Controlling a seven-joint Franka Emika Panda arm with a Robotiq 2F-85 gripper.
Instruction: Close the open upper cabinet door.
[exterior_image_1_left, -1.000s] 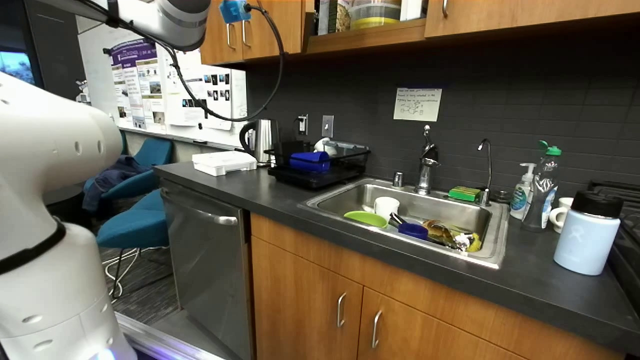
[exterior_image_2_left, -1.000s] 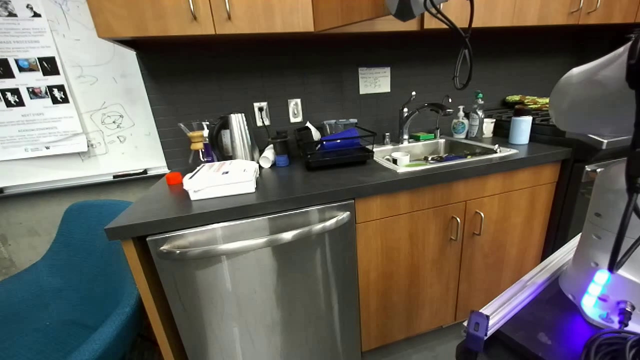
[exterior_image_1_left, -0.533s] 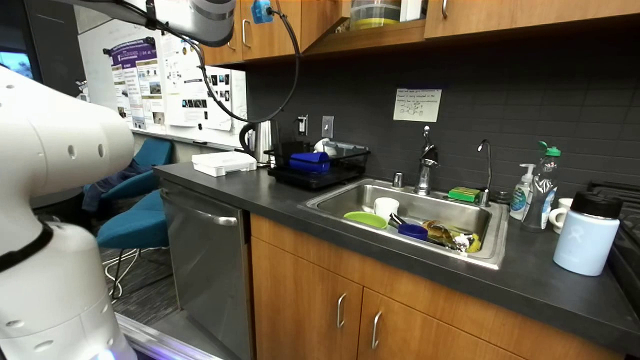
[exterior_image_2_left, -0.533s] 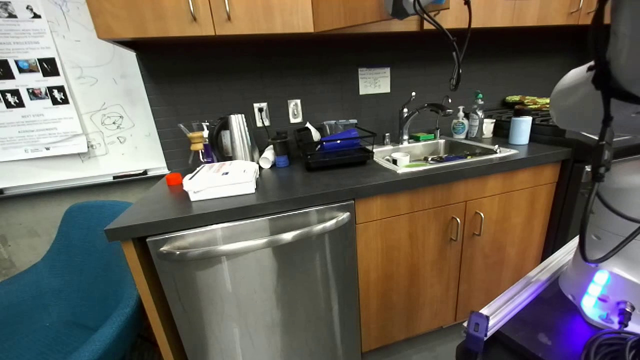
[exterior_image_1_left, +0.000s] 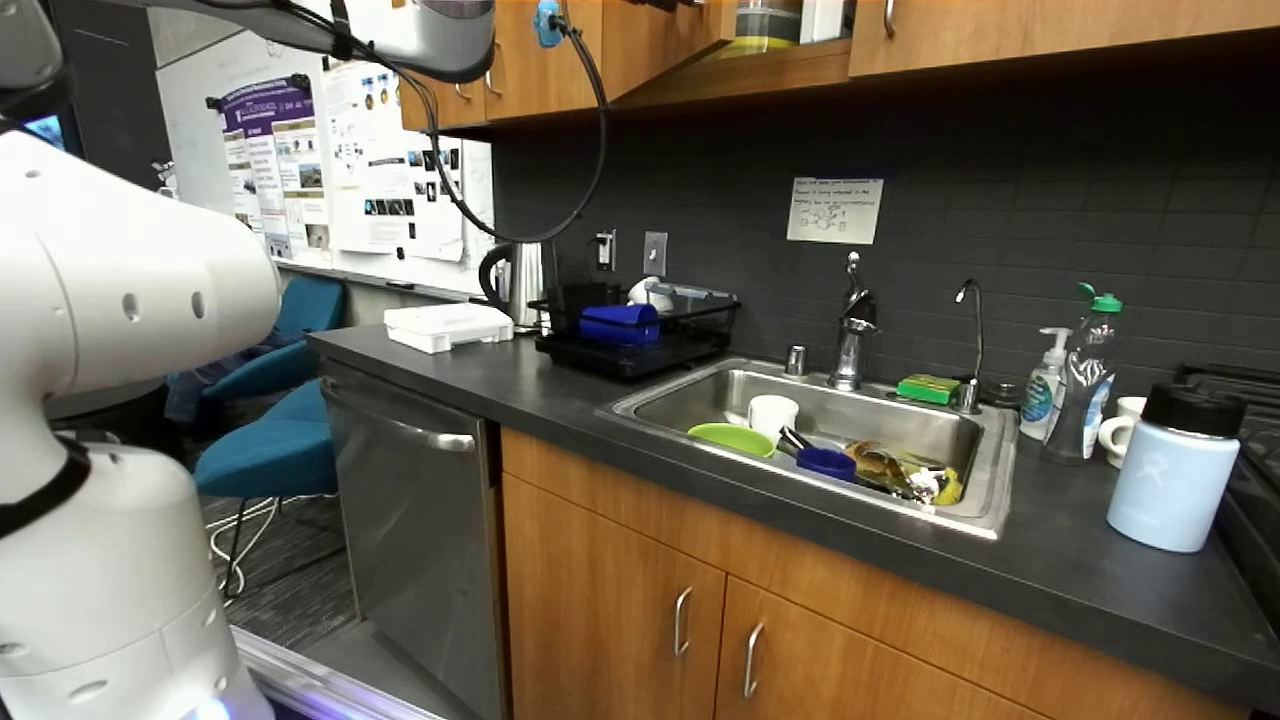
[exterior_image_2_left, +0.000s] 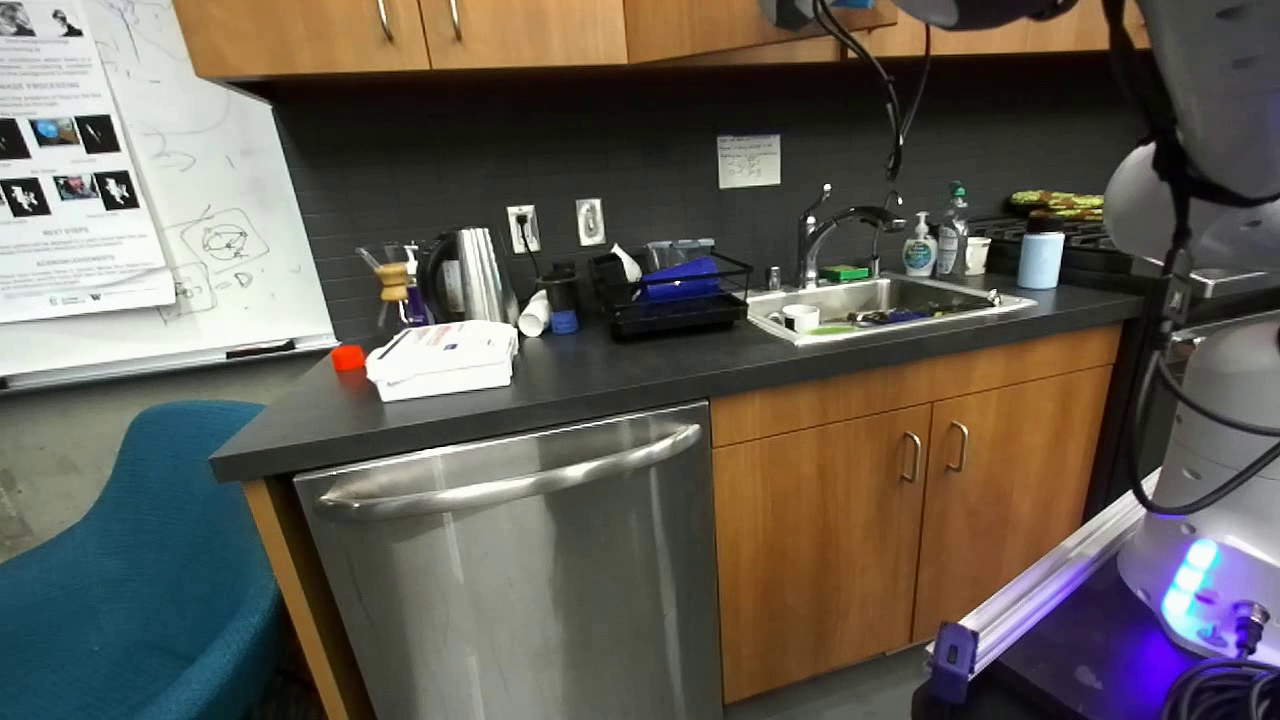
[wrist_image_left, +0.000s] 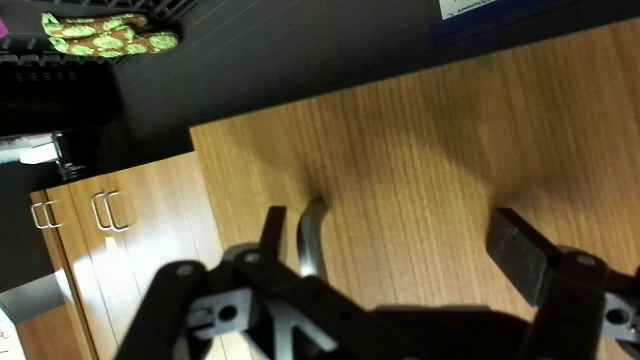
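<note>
The upper cabinet door (exterior_image_1_left: 655, 45) stands partly open in both exterior views and shows at the top edge of an exterior view (exterior_image_2_left: 720, 22). In the wrist view the door (wrist_image_left: 400, 145) fills much of the picture, with its lower edge toward the top. Its silver bar handle (wrist_image_left: 312, 240) stands between the fingers, close to the left finger and apart from the right one. My gripper (wrist_image_left: 392, 225) is open in front of the door panel. Whether the fingertips touch the panel cannot be told. In the exterior views the gripper is mostly cut off or hidden.
Containers (exterior_image_1_left: 768, 25) stand on the cabinet shelf behind the door. Closed upper doors are beside it, one with a handle (exterior_image_1_left: 1060, 35). Arm cables (exterior_image_1_left: 590, 170) hang below. Below are the sink (exterior_image_1_left: 1000, 470), faucet (exterior_image_1_left: 848, 340), dish rack (exterior_image_1_left: 640, 360) and kettle (exterior_image_2_left: 480, 275).
The door has swung partway toward shut and covers more of the shelf opening. The arm has moved along with it, toward the cabinet.
</note>
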